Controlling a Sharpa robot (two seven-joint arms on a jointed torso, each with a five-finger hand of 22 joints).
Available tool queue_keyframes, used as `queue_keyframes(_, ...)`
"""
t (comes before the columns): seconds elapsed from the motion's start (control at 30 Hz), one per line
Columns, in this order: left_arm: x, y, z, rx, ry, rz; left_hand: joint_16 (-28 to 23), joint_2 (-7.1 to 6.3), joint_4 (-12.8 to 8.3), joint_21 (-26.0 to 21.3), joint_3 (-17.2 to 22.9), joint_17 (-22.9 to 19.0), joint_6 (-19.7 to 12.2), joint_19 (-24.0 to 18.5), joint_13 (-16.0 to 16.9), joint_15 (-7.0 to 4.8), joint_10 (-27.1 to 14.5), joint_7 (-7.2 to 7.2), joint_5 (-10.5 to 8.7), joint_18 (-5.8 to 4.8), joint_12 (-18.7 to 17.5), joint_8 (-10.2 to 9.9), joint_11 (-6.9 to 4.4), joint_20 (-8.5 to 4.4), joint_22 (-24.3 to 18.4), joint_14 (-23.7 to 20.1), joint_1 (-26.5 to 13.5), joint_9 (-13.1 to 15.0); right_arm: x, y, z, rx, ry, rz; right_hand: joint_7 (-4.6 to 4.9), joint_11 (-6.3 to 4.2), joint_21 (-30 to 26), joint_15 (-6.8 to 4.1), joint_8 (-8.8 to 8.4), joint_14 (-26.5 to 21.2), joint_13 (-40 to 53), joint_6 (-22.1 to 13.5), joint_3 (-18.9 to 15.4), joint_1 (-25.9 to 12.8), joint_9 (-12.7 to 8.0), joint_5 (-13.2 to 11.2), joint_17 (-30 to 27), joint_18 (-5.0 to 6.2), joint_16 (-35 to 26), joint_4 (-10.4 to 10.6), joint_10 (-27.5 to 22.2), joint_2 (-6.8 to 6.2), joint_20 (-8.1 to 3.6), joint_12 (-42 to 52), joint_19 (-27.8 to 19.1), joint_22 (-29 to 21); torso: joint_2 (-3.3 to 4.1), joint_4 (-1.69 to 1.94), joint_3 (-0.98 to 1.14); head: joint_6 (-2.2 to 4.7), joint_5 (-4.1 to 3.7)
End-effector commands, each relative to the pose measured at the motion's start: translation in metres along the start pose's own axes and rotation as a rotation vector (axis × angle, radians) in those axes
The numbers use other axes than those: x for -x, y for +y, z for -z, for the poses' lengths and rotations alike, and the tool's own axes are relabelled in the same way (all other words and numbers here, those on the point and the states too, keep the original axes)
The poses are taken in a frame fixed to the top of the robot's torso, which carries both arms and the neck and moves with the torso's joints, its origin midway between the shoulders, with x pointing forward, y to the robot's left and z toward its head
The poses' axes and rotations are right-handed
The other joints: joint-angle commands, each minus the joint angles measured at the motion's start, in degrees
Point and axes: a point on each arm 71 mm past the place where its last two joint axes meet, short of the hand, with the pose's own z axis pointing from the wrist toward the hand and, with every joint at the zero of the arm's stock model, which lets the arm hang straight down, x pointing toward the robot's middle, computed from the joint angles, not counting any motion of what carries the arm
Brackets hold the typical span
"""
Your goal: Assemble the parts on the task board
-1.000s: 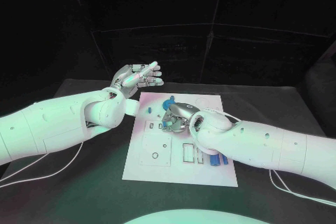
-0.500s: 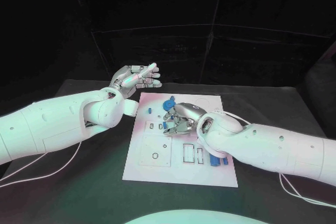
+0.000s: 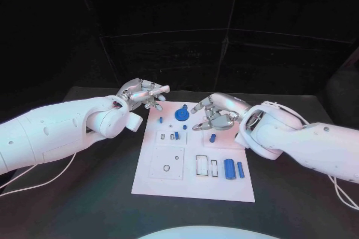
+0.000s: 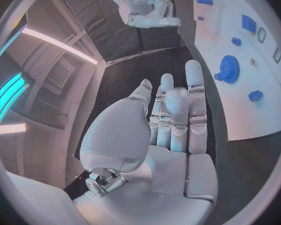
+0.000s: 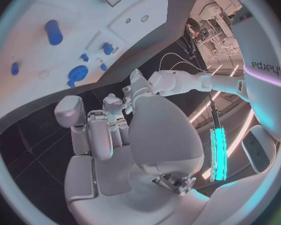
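We saw the board (image 3: pixel 193 184) flat on the table (image 3: pixel 90 197), with blue parts on it: a gear (image 3: pixel 181 114) near its far edge, 2 cylinders (image 3: pixel 230 169) near its right edge. The left hand (image 3: pixel 142 95) hung over the far left corner, fingers partly curled, close together, holding nothing. The right hand (image 3: pixel 217 112) hovered above the far right part, fingers loosely curled and apart, holding nothing.

A black table (image 3: pixel 90 197) stands in a dark room. Behind it are black wall panels (image 3: pixel 194 57) with thin pale lines between them. Long bright light strips (image 4: pixel 59 44) glow on the ceiling, some blue-green (image 5: pixel 217 152).
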Motion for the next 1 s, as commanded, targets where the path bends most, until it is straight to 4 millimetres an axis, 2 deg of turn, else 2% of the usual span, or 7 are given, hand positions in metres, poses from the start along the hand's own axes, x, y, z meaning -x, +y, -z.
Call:
queue_keyframes(0.03,-0.007,0.011,0.000,0.191,0.130,-0.243,11.93,-0.73,-0.22,3.43,0.06,12.27,0.79,0.32,4.19,-0.62,1.07,-0.67,0.11,0.65,4.42,0.69,-0.65,-0.82,2.41,4.05,0.02,0.81,0.018,-0.003,0.005,-0.008,-0.020,-0.110,-0.15,-0.27,-0.41,-0.06,0.40,2.94,0.00,0.10,-0.40,0.40,0.06,0.39,2.75,0.46,-0.31,0.12,0.09,0.35,-0.17,0.26,-0.38,-0.16,-0.56,0.01,0.20,-0.10,0.13)
queue_keyframes(0.1,-0.010,0.013,-0.001,0.276,0.163,-0.378,23.29,-0.30,0.73,18.97,-0.11,24.97,1.78,3.56,11.21,-1.40,0.32,-1.67,0.51,-1.52,11.77,2.30,-1.76,-1.37,19.40,4.81,-1.14,2.40,0.033,-0.013,0.012,-0.039,-0.045,-0.117,-0.15,-0.27,-0.53,-0.08,0.44,2.87,-0.16,0.06,-0.53,0.38,0.05,0.48,2.46,0.51,-0.45,0.18,0.01,0.39,-0.19,0.16,-0.54,-0.42,-0.89,0.06,0.30,-0.16,0.18)
queue_keyframes(0.17,-0.013,0.015,-0.001,0.331,0.188,-0.489,28.76,0.49,2.78,34.46,-0.71,31.50,1.17,5.68,25.38,-1.50,-2.24,-1.62,-0.08,-3.57,25.29,4.37,-2.12,-2.15,37.35,5.04,-2.96,4.71,0.041,-0.019,0.016,-0.063,-0.060,-0.118,-0.18,-0.30,-0.57,-0.10,0.56,2.84,-0.19,0.11,-0.79,0.27,0.06,0.58,2.34,0.52,-0.53,0.31,0.05,0.40,-0.21,0.20,-0.58,-0.51,-1.12,0.05,0.40,-0.28,0.34)
queue_keyframes(0.2,-0.013,0.015,-0.001,0.347,0.194,-0.519,30.18,0.80,3.44,40.31,-0.92,33.22,-0.02,6.03,32.37,-1.32,-4.89,-2.01,-0.34,-4.02,32.04,6.25,-2.44,-2.54,43.33,5.01,-2.74,6.79,0.043,-0.021,0.018,-0.070,-0.065,-0.118,-0.19,-0.31,-0.58,-0.11,0.62,2.84,-0.21,0.15,-0.87,0.24,0.07,0.64,2.32,0.52,-0.55,0.36,0.05,0.41,-0.22,0.21,-0.57,-0.50,-1.19,0.02,0.46,-0.28,0.43)
queue_keyframes(0.3,-0.019,0.016,-0.003,0.423,0.220,-0.639,32.14,0.67,6.60,46.33,-3.04,35.90,-1.16,6.13,37.66,-1.21,-5.42,-1.71,-0.10,-5.27,36.81,8.17,-1.82,-2.00,51.91,5.67,-5.91,8.72,0.051,-0.029,0.022,-0.099,-0.083,-0.117,-0.26,-0.37,-0.64,-0.17,0.86,2.82,-0.27,0.28,-1.30,0.18,0.09,0.88,2.18,0.54,-0.64,0.55,0.14,0.39,-0.27,0.28,-0.60,-0.61,-1.48,-0.09,0.61,-0.46,0.60)
queue_keyframes(0.63,-0.042,0.021,-0.015,0.605,0.264,-0.851,33.17,1.42,8.90,51.40,-11.64,37.32,-3.84,6.29,44.18,-1.85,-5.88,-2.19,-0.54,-6.06,42.79,14.31,-2.37,-1.88,58.64,6.04,-15.26,14.55,0.060,-0.040,0.020,-0.132,-0.139,-0.157,-0.21,-0.30,-7.47,-0.07,2.49,-0.46,-7.77,-0.03,-3.10,1.65,0.13,1.58,-6.66,2.82,-5.93,1.41,-6.33,0.86,-0.23,-5.99,-9.57,-13.29,-2.00,-0.24,0.95,-0.55,0.75)
queue_keyframes(1.0,-0.062,0.022,-0.028,0.655,0.286,-0.931,33.17,3.04,8.84,52.85,-14.27,37.32,-5.67,6.36,46.41,-2.00,-5.68,-2.42,-0.51,-6.36,44.80,17.41,-2.53,-2.05,60.74,6.04,-12.98,17.82,0.060,-0.041,0.015,-0.137,-0.148,-0.173,0.01,-0.01,-10.93,0.21,3.47,-2.11,-12.33,-1.08,-4.26,2.62,0.04,1.84,-10.17,3.64,-8.27,2.21,-10.05,1.15,0.03,-9.07,-13.21,-18.39,-1.87,-0.26,0.87,-0.74,0.76)
